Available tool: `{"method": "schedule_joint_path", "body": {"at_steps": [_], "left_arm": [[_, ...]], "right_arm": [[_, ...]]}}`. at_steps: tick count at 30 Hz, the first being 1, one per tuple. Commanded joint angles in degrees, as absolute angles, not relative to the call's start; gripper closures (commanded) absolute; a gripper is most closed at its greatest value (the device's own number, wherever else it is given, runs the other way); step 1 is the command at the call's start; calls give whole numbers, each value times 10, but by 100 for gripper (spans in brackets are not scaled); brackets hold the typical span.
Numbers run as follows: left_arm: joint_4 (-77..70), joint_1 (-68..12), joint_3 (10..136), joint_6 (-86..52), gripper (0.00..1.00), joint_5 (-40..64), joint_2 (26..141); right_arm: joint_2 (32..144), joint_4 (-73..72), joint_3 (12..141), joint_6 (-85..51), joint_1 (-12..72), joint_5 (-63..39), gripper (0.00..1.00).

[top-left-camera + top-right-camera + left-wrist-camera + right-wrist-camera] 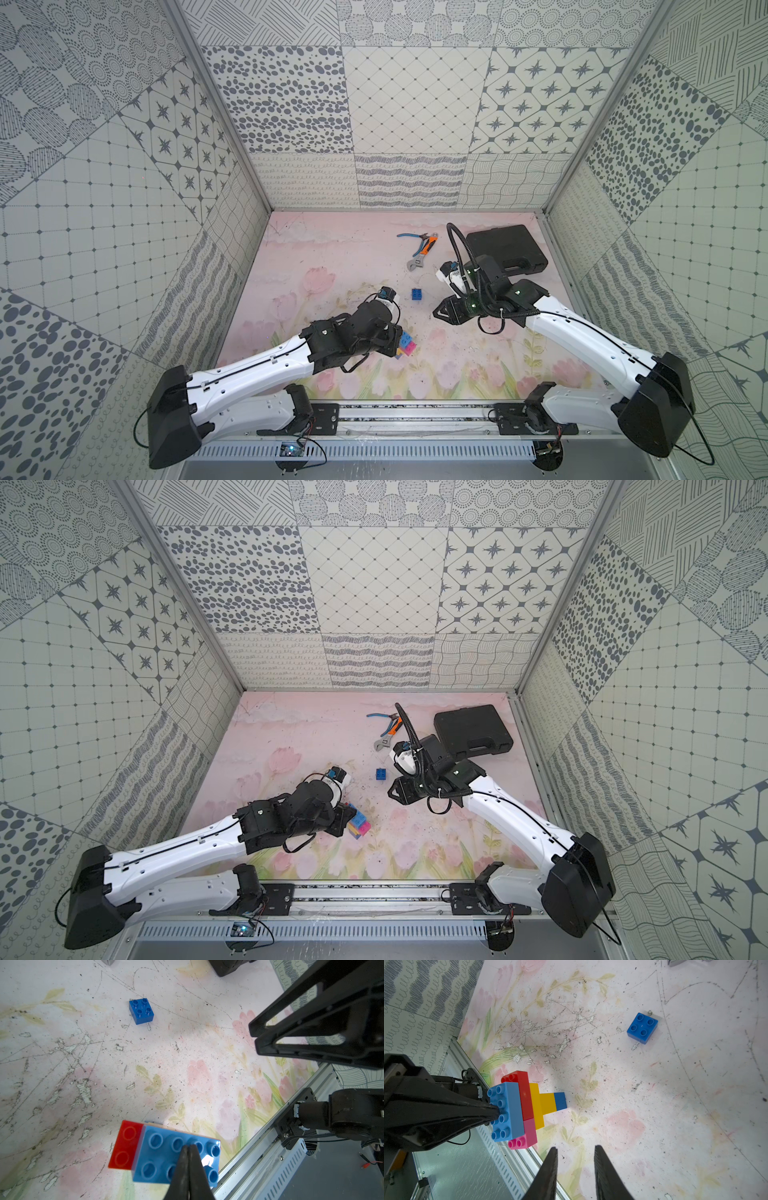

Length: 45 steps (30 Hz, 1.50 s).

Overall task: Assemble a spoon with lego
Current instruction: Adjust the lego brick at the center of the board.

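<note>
The spoon [527,1103] stands on the flowered mat near the front edge: a light blue brick [164,1157] on top, then red and pink, then yellow, with a blue piece at the bottom. It also shows in both top views [406,345] [360,825]. My left gripper [188,1147] is shut, its tips pressed together on the light blue brick's studded top. One loose blue square lego brick [418,294] [642,1027] lies apart on the mat. My right gripper [575,1148] hangs open above bare mat to the right of that brick and the spoon, holding nothing.
Blue-handled pliers [409,237] and an orange-handled wrench [420,257] lie at the back. A black case [507,247] sits at the back right. The metal rail [415,415] runs along the mat's front edge, just in front of the spoon.
</note>
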State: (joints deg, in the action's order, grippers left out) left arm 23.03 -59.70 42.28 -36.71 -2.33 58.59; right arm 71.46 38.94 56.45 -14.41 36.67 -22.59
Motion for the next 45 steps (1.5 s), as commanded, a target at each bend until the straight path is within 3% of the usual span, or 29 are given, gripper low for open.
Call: {"method": "schedule_joint_path", "body": {"at_steps": [1,22,27,32,40,45], "left_arm": [[307,-601,399,-382,100,-25,572],[325,-609,375,-392,100,-52,546],[307,-614,401,-376,100,-46,541],[322,-614,437,-363,84,-50,543],[335,-614,457,-358,65,-68,543],[334,-615,461,-361,54,-91,518]], "right_arm": [[714,368,559,-136,366,-234,68],[726,367,573,-139,366,-238,66],[724,366,577,-139,366,-242,58],[716,346,580,-153,366,-265,41],[713,343,582,-153,366,-266,36],[706,344,586,-165,366,-250,28]]}}
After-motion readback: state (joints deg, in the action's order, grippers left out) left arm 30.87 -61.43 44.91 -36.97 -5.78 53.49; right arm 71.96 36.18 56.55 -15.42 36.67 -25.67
